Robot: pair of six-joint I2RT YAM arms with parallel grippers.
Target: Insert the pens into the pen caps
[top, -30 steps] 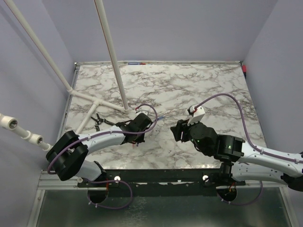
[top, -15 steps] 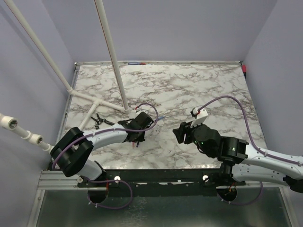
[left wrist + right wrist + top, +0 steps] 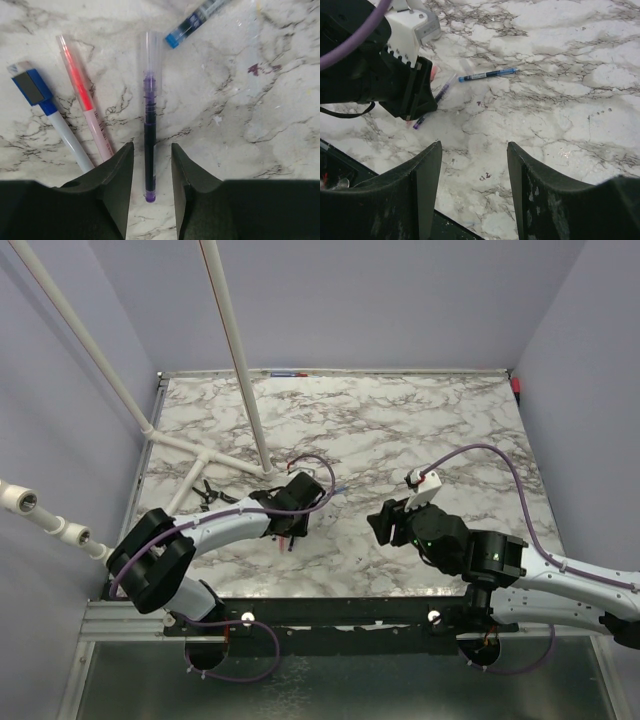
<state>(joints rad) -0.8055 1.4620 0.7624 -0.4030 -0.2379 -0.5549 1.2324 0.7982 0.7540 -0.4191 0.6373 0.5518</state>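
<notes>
Marble-look table point(image 3: 400, 420), and every pen I can see is lying flat on it, nothing lifted.

The left gripper point(image 3: 151, 150) is down low with its jaws apart, straddling the near end of the dark purple pen point(image 3: 148, 130). The fingers aren't pinching it, there's a gap on both sides. The far end of that pen is see-through plastic, a cap that's already on.

The red pen point(image 3: 82, 97) sits just beside it at a slant, close but not touching. On the other side of the red one is a white pen point(image 3: 67, 137) with a blue end piece point(image 3: 31, 86) that has a grey clip. It looks like a cap already pushed on, but that's a guess. The blue pen point(image 3: 487, 75) has its near end almost touching the clear end of the dark purple one, out to the right of the left gripper.

The right gripper point(image 3: 474, 150) is open too, holding nothing, hovering above the table over on the right and looking across at the pens.

Progress-wise, I'd say well along. A loose clear cap lies by the blue pen and nothing is being joined. The grab on the dark pen is lined up but not made, and it's mainly the blue pen that's left to cap.
</notes>
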